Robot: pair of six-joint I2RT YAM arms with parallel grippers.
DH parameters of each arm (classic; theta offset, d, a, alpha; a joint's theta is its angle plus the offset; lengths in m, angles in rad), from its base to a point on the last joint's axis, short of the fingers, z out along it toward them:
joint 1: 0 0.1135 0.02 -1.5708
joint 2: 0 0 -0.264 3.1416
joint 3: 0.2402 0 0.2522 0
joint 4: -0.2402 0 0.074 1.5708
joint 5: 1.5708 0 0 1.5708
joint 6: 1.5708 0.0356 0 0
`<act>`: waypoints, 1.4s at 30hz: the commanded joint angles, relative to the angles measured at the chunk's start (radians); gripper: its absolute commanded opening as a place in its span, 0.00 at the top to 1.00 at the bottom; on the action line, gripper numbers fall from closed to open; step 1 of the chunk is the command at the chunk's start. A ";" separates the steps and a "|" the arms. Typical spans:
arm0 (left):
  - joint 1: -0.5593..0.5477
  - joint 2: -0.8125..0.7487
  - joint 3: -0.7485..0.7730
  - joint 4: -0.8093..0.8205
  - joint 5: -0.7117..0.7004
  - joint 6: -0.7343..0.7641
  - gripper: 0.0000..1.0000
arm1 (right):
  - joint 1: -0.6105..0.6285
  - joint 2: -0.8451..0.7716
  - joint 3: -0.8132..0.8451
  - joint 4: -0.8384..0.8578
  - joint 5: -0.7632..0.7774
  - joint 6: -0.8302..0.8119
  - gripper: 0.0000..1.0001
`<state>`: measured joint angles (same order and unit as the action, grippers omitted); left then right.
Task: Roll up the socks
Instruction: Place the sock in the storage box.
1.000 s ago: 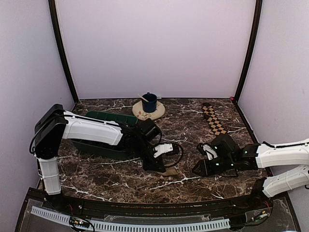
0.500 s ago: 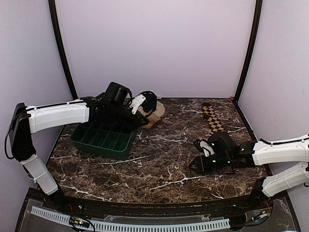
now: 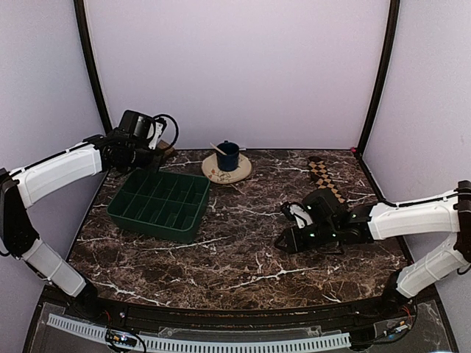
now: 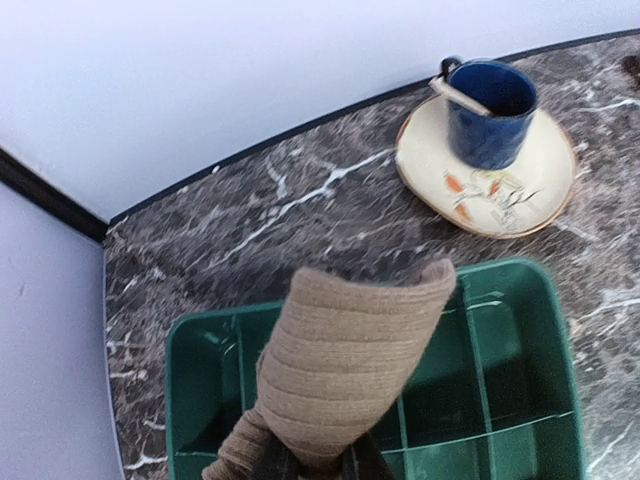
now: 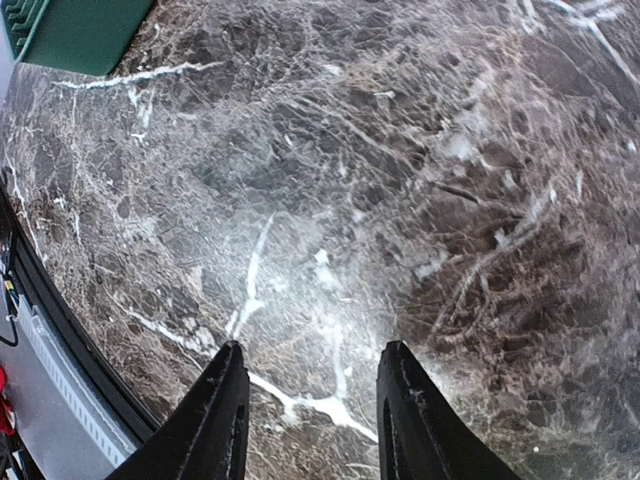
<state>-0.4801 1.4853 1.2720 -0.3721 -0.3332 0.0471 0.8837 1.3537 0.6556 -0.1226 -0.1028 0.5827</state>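
The tan-brown sock [image 4: 345, 360] is a rolled bundle held in my left gripper [image 4: 318, 462], which is shut on its lower end. It hangs above the far-left part of the green divided tray [image 4: 510, 290]. From above, the left gripper [image 3: 157, 141] is raised at the back left corner with the sock [image 3: 168, 151] just showing. The brown-and-cream checkered sock [image 3: 324, 181] lies flat as a long strip at the back right. My right gripper [image 3: 284, 243] is open and empty low over the marble, left of and nearer than that sock; its jaws [image 5: 312, 385] frame bare table.
A blue cup with a stick [image 3: 227, 156] stands on a cream plate [image 3: 214, 174] at the back centre, also in the left wrist view [image 4: 489, 102]. The green tray [image 3: 121, 215] sits left of centre; its corner shows in the right wrist view [image 5: 70, 30]. Walls enclose three sides.
My left arm lifted the tan sock from the table's front centre and swung it back and left, past the cup, over the tray's far-left corner. The right gripper slid a little left.
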 commanded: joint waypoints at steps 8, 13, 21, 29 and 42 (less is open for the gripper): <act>0.062 0.066 -0.076 -0.200 -0.254 -0.132 1.00 | 0.000 0.082 0.077 0.084 -0.047 -0.079 0.60; 0.062 0.092 -0.069 -0.303 -0.340 -0.195 1.00 | 0.000 0.107 0.074 0.127 -0.078 -0.092 0.60; 0.062 0.082 -0.063 -0.474 -0.421 -0.302 1.00 | 0.000 0.127 0.074 0.170 -0.114 -0.115 0.60; 0.038 0.129 -0.056 -0.588 -0.411 -0.398 1.00 | -0.003 0.145 0.090 0.189 -0.143 -0.131 0.60; -0.020 0.247 0.016 -0.643 -0.351 -0.464 1.00 | -0.012 0.158 0.081 0.220 -0.173 -0.138 0.60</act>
<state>-0.4927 1.7206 1.2510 -0.9764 -0.7086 -0.3832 0.8806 1.5082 0.7254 0.0555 -0.2596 0.4564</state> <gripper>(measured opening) 0.119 0.402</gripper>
